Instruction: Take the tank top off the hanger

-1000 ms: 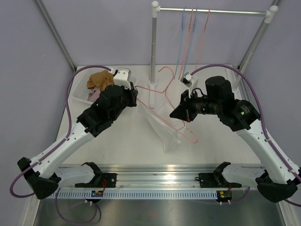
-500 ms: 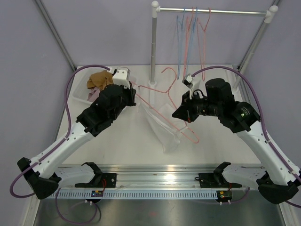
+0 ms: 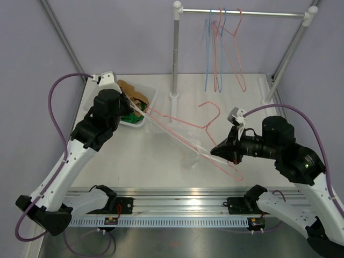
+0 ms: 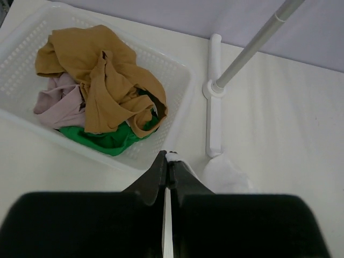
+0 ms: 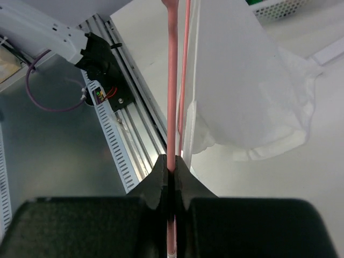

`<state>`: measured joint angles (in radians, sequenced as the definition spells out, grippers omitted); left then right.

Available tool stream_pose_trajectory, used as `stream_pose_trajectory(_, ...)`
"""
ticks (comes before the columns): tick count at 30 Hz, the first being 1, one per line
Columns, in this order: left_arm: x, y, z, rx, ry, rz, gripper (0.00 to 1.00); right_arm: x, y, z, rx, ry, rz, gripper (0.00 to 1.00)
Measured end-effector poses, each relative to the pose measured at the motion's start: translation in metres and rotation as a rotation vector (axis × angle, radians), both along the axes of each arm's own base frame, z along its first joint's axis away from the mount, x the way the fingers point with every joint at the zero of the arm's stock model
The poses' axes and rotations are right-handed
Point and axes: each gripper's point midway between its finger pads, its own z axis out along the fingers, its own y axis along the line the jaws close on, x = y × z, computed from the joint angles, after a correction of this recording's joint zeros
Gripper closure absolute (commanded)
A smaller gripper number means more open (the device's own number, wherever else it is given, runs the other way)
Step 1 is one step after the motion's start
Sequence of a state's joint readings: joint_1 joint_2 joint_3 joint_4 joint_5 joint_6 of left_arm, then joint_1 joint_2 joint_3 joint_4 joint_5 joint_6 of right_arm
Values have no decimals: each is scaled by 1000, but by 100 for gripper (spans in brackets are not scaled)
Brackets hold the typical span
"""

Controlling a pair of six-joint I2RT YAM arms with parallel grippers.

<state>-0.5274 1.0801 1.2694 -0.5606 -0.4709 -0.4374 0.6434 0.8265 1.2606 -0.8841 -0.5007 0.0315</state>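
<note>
A pink wire hanger (image 3: 177,119) hangs slanted in the air between my two arms, its hook pointing up. The thin white tank top (image 3: 189,153) is still threaded on it and hangs above the table. My left gripper (image 3: 138,110) is beside the basket, shut on a white strap of the tank top (image 4: 223,174), which is pinched at its fingertips (image 4: 169,158). My right gripper (image 3: 215,152) is shut on the hanger's pink wire (image 5: 172,80); the white cloth (image 5: 242,80) hangs just to the right of the wire.
A white basket (image 3: 149,98) with brown, pink and green clothes stands at the back left and also shows in the left wrist view (image 4: 183,75). The rack pole (image 3: 176,54) stands at mid back. Spare hangers (image 3: 226,43) hang on its rail. The slotted rail (image 3: 177,204) runs along the front edge.
The arms have pulled apart: left gripper moved left to the basket, right gripper moved right and toward the front. The hanger and top are stretched out between them. The rack's hangers swing.
</note>
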Motion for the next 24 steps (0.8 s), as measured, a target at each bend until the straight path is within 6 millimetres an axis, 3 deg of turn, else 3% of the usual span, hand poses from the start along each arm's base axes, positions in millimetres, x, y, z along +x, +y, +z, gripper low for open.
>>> stream_pose_trajectory(3, -5, -10, 5, -51, -6, -66, 100, -18, -5, 14, 65, -72, 50, 100)
stream_pose_trajectory(7, -23, -51, 7, -172, -44, -305, 100, -19, 5, 23, 169, -143, 86, 100)
stream_pose_trajectory(12, -70, -109, -10, -259, -30, -629, 100, 14, 24, 22, 293, -190, 10, 100)
stream_pose_trajectory(17, -120, -158, -33, -281, 20, -883, 100, 54, 29, 51, 490, -306, -149, 100)
stream_pose_trajectory(20, -125, -165, -57, -265, 68, -900, 100, 70, 17, 78, 652, -417, -265, 100)
stream_pose_trajectory(24, -115, -157, -99, -208, 168, -810, 100, 80, -13, 103, 760, -513, -426, 100)
